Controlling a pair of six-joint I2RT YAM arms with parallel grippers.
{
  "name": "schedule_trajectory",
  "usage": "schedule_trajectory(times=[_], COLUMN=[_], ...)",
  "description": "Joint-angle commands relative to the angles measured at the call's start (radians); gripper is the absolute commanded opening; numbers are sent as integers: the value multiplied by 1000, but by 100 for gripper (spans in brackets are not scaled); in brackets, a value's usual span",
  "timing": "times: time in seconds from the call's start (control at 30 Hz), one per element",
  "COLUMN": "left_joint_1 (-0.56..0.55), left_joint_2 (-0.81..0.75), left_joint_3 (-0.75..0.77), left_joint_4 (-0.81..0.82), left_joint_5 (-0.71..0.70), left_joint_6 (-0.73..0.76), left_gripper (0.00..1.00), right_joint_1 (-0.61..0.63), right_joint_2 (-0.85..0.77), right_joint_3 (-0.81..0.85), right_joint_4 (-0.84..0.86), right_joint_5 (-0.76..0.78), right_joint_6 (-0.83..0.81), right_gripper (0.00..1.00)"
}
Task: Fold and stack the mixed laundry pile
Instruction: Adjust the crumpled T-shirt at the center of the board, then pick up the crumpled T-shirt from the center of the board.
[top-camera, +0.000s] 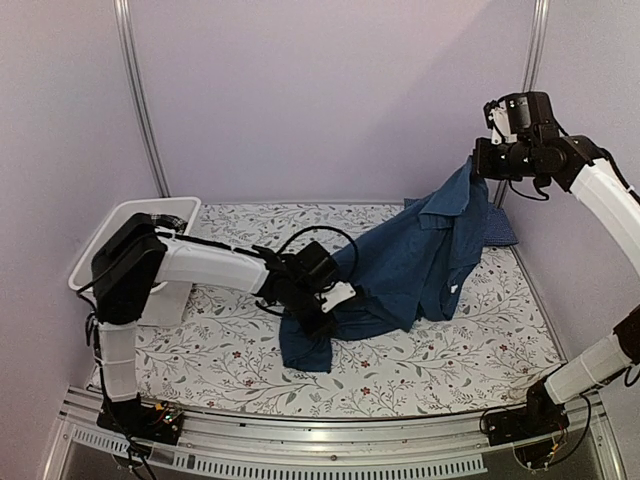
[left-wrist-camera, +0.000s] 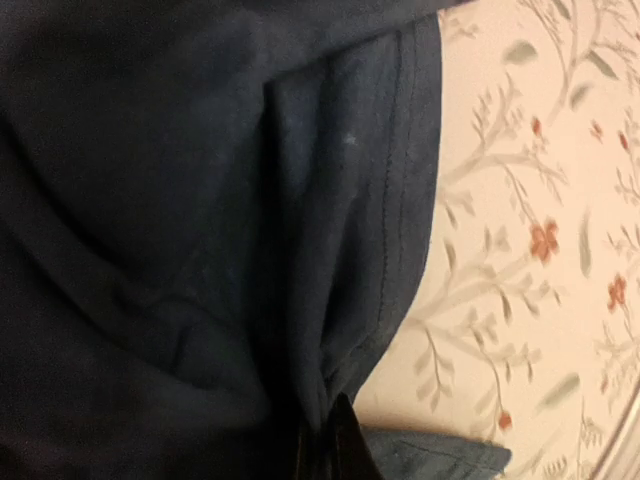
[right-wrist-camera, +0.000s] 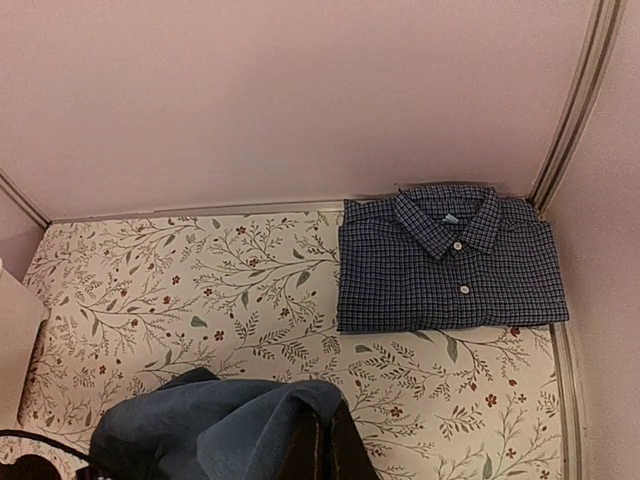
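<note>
A dark blue T-shirt (top-camera: 410, 265) hangs stretched between both arms above the floral tablecloth (top-camera: 460, 350). High at the back right, my right gripper (top-camera: 478, 165) is shut on one upper corner of it; in the right wrist view the blue cloth (right-wrist-camera: 200, 430) bunches around the closed fingertips (right-wrist-camera: 328, 450). My left gripper (top-camera: 328, 318) sits low at the table's middle, shut on a fold near the hem (left-wrist-camera: 400, 200) of the T-shirt (left-wrist-camera: 180, 220), the tips (left-wrist-camera: 335, 445) pinching cloth. A blue-and-white check shirt (right-wrist-camera: 450, 260) lies folded, collar up, in the back right corner (top-camera: 500, 225).
A white plastic tub (top-camera: 130, 235) stands at the back left, behind the left arm. Walls close the table at the back and right. The T-shirt's lower end (top-camera: 305, 350) drags on the tablecloth near the front middle.
</note>
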Motion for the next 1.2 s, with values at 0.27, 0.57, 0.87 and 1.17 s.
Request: schedule_trajectory(times=[0.27,0.57,0.87,1.17], left_joint_1=[427,181,51,-45], left_joint_2=[-367,-546,-605,-452], left_joint_3=[-353,-451,-500,-346], left_joint_4=[-67,96,-67,-382], left_joint_5=[97,56,167,22], left_joint_6=[-178,-79,-151,-248], left_gripper=[28,70,64,61], right_joint_1=[-54,-53,-53,-54], right_joint_2=[-133,-50,11,73], right_joint_3=[-394,-447,-460,-442], right_joint_4=[58,94,90,79], right_joint_5=[-140,-249,-315,-343], right_joint_6=[29,17,-14,-26], right_gripper=[0,0,0,0])
